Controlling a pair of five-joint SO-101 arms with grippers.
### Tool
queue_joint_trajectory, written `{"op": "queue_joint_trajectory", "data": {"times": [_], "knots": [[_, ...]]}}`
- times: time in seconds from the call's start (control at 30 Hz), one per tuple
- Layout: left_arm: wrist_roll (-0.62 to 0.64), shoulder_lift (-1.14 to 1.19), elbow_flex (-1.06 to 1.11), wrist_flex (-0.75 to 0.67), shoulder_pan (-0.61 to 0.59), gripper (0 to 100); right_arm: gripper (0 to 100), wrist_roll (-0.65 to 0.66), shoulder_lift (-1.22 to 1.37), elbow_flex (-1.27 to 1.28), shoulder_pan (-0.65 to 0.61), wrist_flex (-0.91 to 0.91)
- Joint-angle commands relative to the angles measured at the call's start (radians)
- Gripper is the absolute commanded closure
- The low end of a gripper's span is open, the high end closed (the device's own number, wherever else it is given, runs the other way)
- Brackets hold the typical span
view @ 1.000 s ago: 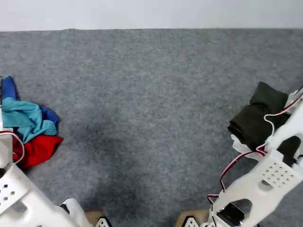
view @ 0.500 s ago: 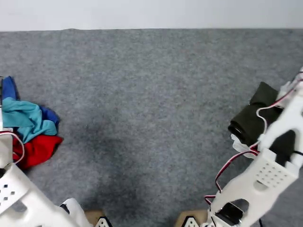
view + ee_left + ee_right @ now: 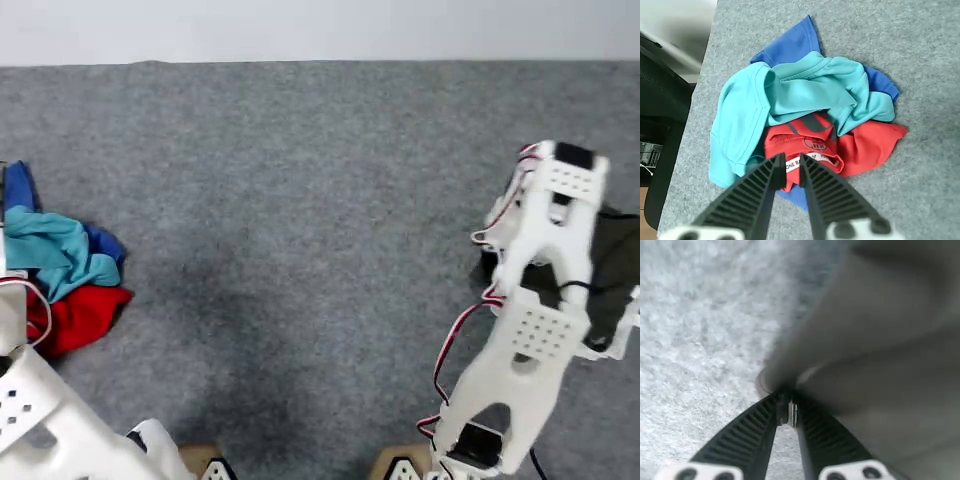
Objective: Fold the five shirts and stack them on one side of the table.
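Currently, on the grey table:

- Unfolded heap, one end of the table: teal shirt on top, red shirt under it, blue shirt at the bottom. All three are crumpled and overlapping.
- Left gripper: hangs above the heap, jaws a narrow gap apart, holding nothing.
- Stack, opposite end: dark olive shirt, lying folded, with what looks like a white shirt showing at its edge beneath.
- Right gripper: at the dark shirt's border, jaws pressed together and seemingly pinching its hem.

Judged status: two of five shirts are stacked, the top one apparently under adjustment. Three are left to spread, fold and carry across.
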Motion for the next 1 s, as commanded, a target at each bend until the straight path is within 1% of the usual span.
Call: {"op": "queue_joint_trajectory", "data": {"times": [0.0, 0.17, 0.27, 0.4, 0.53, 0.73, 0.87, 0.97], "knots": [[-0.009, -0.012, -0.004, -0.012, 0.002, 94, 99.0, -0.005, -0.019, -0.034, -0.013, 0.035], [-0.009, -0.009, -0.004, -0.012, 0.002, 94, 99.0, -0.003, -0.183, -0.044, 0.027, 0.041], [-0.009, -0.009, -0.004, -0.012, 0.002, 94, 99.0, 0.006, -0.3, -0.044, 0.074, 0.041], [-0.009, -0.014, -0.004, -0.012, 0.002, 94, 99.0, 0.121, -0.363, -0.04, 0.177, 0.042], [-0.009, -0.014, -0.004, -0.012, 0.002, 94, 99.0, 0.189, -0.343, -0.021, 0.303, 0.041], [-0.009, -0.012, -0.004, -0.012, 0.003, 94, 99.0, 0.279, -0.171, 0.086, 0.41, 0.039], [-0.008, -0.012, -0.004, -0.012, 0.003, 94, 99.0, 0.279, -0.104, 0.072, 0.479, 0.039], [-0.008, -0.012, -0.004, -0.012, 0.003, 94, 99.0, 0.279, -0.136, 0.068, 0.484, 0.041]]}}
